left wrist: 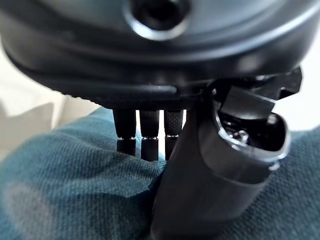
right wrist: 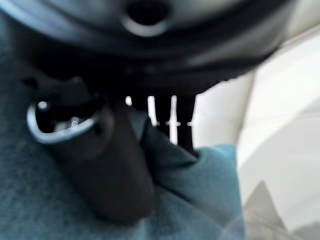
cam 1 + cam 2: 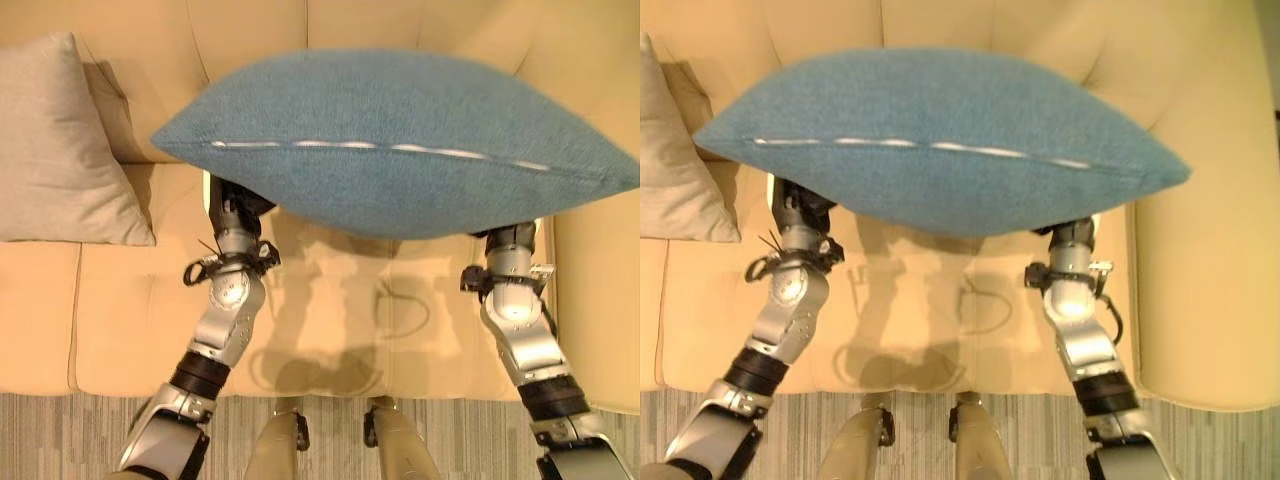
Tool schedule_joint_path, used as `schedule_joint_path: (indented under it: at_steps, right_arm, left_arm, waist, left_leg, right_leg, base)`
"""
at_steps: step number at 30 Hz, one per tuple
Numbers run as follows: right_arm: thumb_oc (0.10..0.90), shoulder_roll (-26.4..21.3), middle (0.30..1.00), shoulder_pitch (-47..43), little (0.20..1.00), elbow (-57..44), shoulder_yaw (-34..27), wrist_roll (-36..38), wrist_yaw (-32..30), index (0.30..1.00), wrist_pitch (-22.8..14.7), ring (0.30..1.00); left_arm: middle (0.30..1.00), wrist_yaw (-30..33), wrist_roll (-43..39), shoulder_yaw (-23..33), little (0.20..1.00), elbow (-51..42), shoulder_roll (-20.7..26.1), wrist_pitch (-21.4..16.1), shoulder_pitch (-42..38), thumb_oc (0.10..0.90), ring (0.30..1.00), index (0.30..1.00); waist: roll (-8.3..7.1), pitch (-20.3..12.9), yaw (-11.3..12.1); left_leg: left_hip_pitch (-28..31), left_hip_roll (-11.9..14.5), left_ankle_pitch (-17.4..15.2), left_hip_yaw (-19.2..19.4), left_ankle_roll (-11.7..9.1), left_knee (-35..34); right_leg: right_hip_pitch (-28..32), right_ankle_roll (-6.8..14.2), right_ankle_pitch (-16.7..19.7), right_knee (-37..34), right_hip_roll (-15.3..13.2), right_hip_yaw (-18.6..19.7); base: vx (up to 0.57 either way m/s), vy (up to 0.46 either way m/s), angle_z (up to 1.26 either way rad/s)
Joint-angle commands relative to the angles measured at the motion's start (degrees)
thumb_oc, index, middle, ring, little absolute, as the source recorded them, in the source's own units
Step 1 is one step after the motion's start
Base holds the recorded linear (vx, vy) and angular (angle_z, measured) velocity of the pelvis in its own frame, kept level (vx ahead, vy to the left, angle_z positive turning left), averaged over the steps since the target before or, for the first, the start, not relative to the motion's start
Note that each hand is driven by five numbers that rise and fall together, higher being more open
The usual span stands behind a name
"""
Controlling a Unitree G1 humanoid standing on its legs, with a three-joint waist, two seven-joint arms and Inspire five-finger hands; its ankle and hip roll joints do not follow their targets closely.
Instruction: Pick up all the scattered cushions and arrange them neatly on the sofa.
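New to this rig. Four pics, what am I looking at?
A two-armed humanoid robot. The two wide pictures come from its head camera, looking down at a cream upholstered sofa. The two close-ups come from cameras on each wrist. Both arms hold up a large teal fabric cushion with a zip seam. The left robot hand and right robot hand each pinch the teal fabric between thumb and fingers. A beige fabric cushion leans in the sofa's left corner.

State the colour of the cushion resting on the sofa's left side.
The beige-grey cushion, plain, shows best in the left eye view.
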Motion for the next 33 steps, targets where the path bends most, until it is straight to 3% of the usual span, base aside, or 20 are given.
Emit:
schedule_joint_path:
  at_steps: [1, 12, 33]
  right_arm:
    - [0.400, 3.58, 0.300, -2.13, 0.300, -9.55, 4.12, -0.36, 4.87, 0.300, -6.10, 0.300]
    - [0.400, 3.72, 0.300, 3.18, 0.300, -8.83, 4.68, 0.00, 6.50, 0.300, -4.20, 0.300]
    - [0.400, 7.72, 0.300, -9.12, 0.300, 5.99, 7.33, -2.69, -0.10, 0.300, -5.10, 0.300]
  left_arm:
    - [0.300, -6.64, -0.08, -7.19, 0.300, -8.02, -3.55, -3.78, -2.64, 0.400, 0.300, 0.300]
    - [0.300, -10.30, -5.52, -10.26, 0.300, -7.73, -3.42, -0.59, 5.61, 0.400, 0.300, 0.300]
    - [0.300, -5.10, 2.10, -8.17, 0.300, 7.41, -1.63, -1.97, -7.58, 0.400, 0.300, 0.300]
  waist:
    - [-3.92, -10.52, 0.76]
    - [-4.55, -10.07, 0.54]
    - [-3.86, -8.56, 0.19]
  left_leg:
    - [4.94, 0.06, -5.83, 2.25, -2.33, 0.24]
    - [8.51, 0.21, -6.74, 2.68, -1.63, 0.24]
    - [0.26, 0.34, -4.96, 2.85, -2.48, 0.24]
  right_leg:
    - [3.32, 3.52, -4.70, 0.17, -2.42, -0.58]
    - [6.92, 3.23, -5.49, 0.17, -2.23, -0.66]
    - [-2.22, 3.11, -3.21, 0.17, -2.03, -0.09]
  base:
    - [0.03, 0.001, -0.08]
    - [0.02, 0.001, 0.01]
    - [-0.01, -0.001, 0.00]
